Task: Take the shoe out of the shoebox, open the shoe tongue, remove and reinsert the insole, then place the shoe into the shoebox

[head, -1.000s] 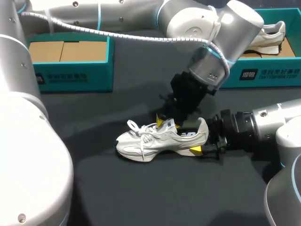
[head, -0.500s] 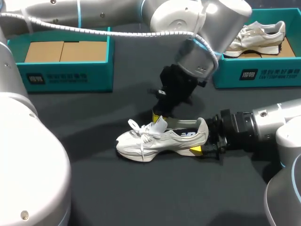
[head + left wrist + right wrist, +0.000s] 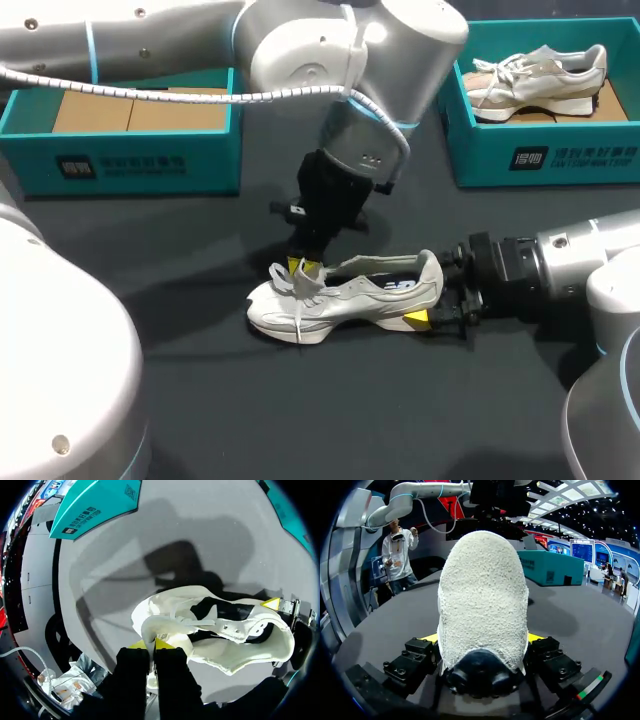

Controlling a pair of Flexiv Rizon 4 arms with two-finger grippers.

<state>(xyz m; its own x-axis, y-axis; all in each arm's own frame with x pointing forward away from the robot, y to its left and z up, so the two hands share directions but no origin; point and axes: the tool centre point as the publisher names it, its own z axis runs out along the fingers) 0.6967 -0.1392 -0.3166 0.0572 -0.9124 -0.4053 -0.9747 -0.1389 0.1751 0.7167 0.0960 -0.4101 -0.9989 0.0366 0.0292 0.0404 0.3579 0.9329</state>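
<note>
A white sneaker [image 3: 350, 297] stands on its sole on the black table, toe to the left. My left gripper [image 3: 303, 267] hangs over the laces, shut on the shoe tongue [image 3: 167, 628], which is pulled toward the toe. In the left wrist view the left gripper [image 3: 150, 644] has its yellow tips close together at the tongue's edge, and the sneaker [image 3: 235, 645] shows its dark inside. My right gripper [image 3: 432, 297] stands wide around the heel. In the right wrist view the heel [image 3: 482, 600] fills the space between both fingers of the right gripper [image 3: 482, 640].
A teal shoebox [image 3: 140, 150] with a cardboard floor stands at the back left. A second teal shoebox [image 3: 540, 155] at the back right holds another white sneaker [image 3: 540, 78]. Bare black table lies in front of the shoe.
My left gripper came out of the shoe's opening, shut, and moved left toward the laces, drawing the tongue forward. The right arm and the heel kept still.
</note>
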